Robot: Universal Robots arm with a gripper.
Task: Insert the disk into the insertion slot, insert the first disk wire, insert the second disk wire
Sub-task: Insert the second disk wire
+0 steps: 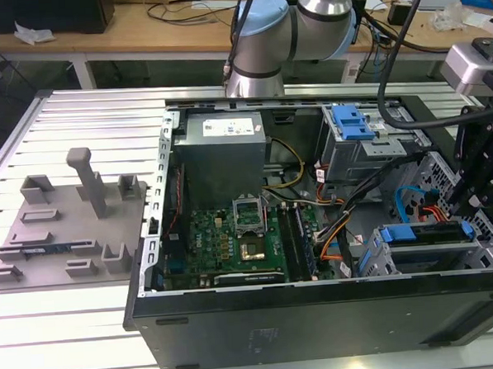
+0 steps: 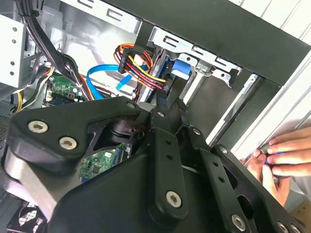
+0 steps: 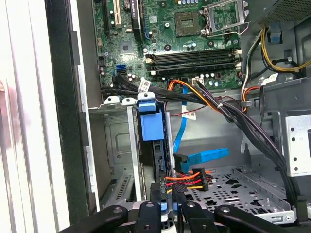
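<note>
The disk (image 1: 424,233), in its blue carrier, lies inside the insertion slot (image 1: 373,259) at the near corner of the open computer case, on the exterior view's right. In the first wrist view the disk's blue carrier (image 3: 147,121) stands edge-on within the grey cage (image 3: 116,141). My gripper (image 3: 167,193) sits at the disk's rear end, fingers part open at the plug of a red, yellow and black disk wire (image 3: 187,182). The second wrist view shows the gripper (image 2: 164,90) where that wire bundle (image 2: 143,73) ends. A blue flat disk wire (image 3: 204,158) is plugged in beside it.
The case holds a motherboard (image 1: 233,243), a grey power supply box (image 1: 224,148) and a taller cage with a blue latch (image 1: 351,125). Black cable bundles (image 3: 252,131) cross near the cage. A person's hand (image 2: 284,155) rests outside the case wall. A grey fixture (image 1: 66,219) lies on the table.
</note>
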